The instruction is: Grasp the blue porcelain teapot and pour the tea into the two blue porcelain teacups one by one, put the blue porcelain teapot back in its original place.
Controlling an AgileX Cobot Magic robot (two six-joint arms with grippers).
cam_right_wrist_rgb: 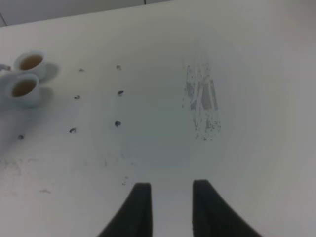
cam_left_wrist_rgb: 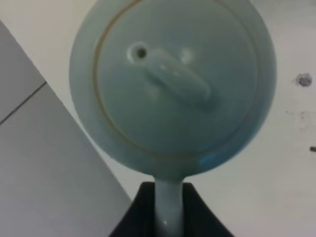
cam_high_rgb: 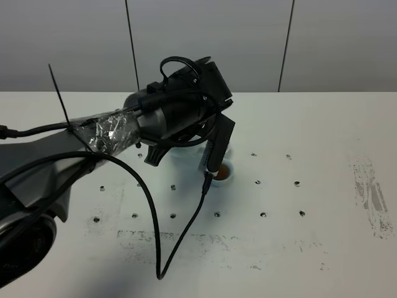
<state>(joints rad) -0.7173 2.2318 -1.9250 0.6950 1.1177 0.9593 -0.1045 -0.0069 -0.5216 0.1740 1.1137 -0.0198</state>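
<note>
The blue porcelain teapot (cam_left_wrist_rgb: 173, 84) fills the left wrist view from above, lid and knob up. My left gripper (cam_left_wrist_rgb: 168, 212) is shut on its straight side handle. In the high view the left arm covers the teapot, and only a pale sliver (cam_high_rgb: 181, 156) shows under the wrist. I cannot tell whether it rests on the table. The two teacups stand side by side just right of it, both holding brown tea (cam_right_wrist_rgb: 30, 61) (cam_right_wrist_rgb: 23, 88). One cup (cam_high_rgb: 222, 172) shows in the high view, and the other is mostly hidden behind the gripper. My right gripper (cam_right_wrist_rgb: 170, 207) is open and empty, far from the cups.
The white table (cam_high_rgb: 310, 136) has small dark screw holes and a scuffed grey patch (cam_right_wrist_rgb: 201, 101) at the right. A black cable (cam_high_rgb: 180, 239) hangs from the left arm onto the table in front of the cups. The grey wall runs along the far edge.
</note>
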